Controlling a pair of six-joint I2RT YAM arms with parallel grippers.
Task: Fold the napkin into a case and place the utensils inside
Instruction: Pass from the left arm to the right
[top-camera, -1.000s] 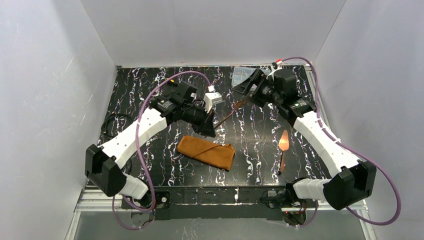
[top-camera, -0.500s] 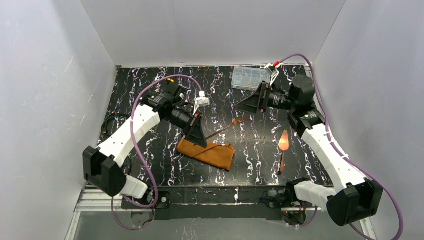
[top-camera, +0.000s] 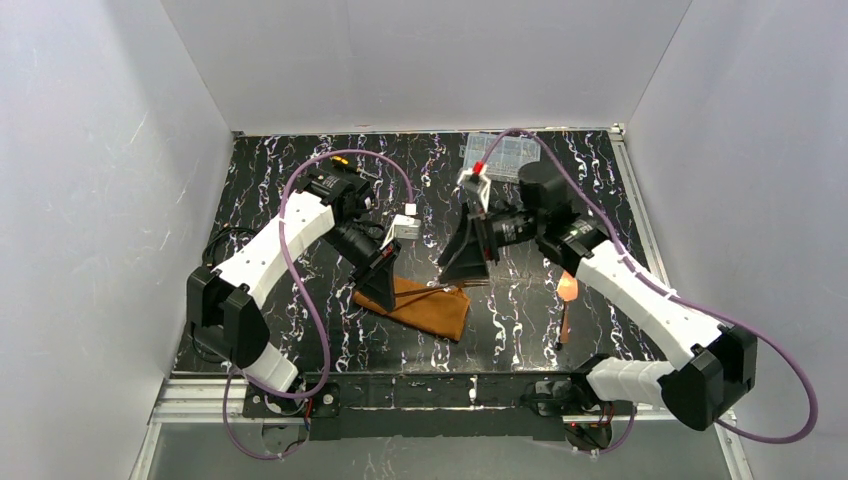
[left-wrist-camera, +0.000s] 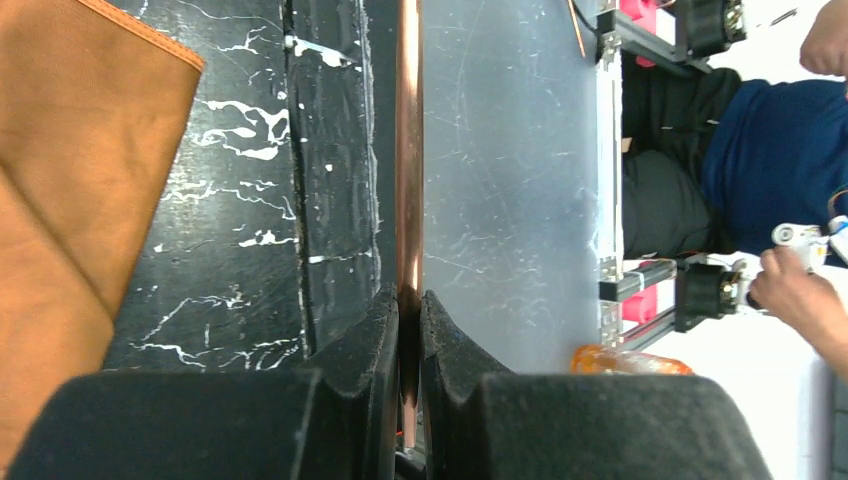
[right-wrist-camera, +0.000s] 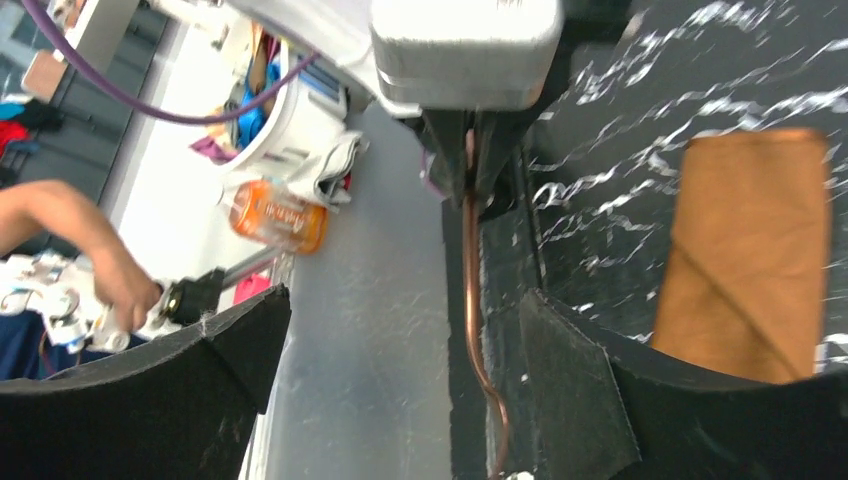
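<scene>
- Step: loading the utensils; left gripper (left-wrist-camera: 408, 300) is clamped on the copper fork (left-wrist-camera: 408, 150), which is off the table.
- Right gripper (right-wrist-camera: 400, 340) has jaws wide, straddling the fork and not gripping it.
- Case (top-camera: 425, 306) lies flat just beneath both grippers.
- Next move likely: aim the fork at the pouch mouth and slide it in.
- Second copper utensil (top-camera: 566, 290) lies right of the case, clear compartment box (top-camera: 505, 155) at the far edge; the right gripper crowds the path.

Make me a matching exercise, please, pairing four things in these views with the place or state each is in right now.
Column 1:
1. left gripper
2. right gripper
3. napkin
4. clear plastic box

Column 2:
A. at the far edge of the table
B. open
C. shut on a copper utensil
D. folded, lying flat between the two arms

Pairs: 1-C, 2-B, 3-D, 4-A
</scene>
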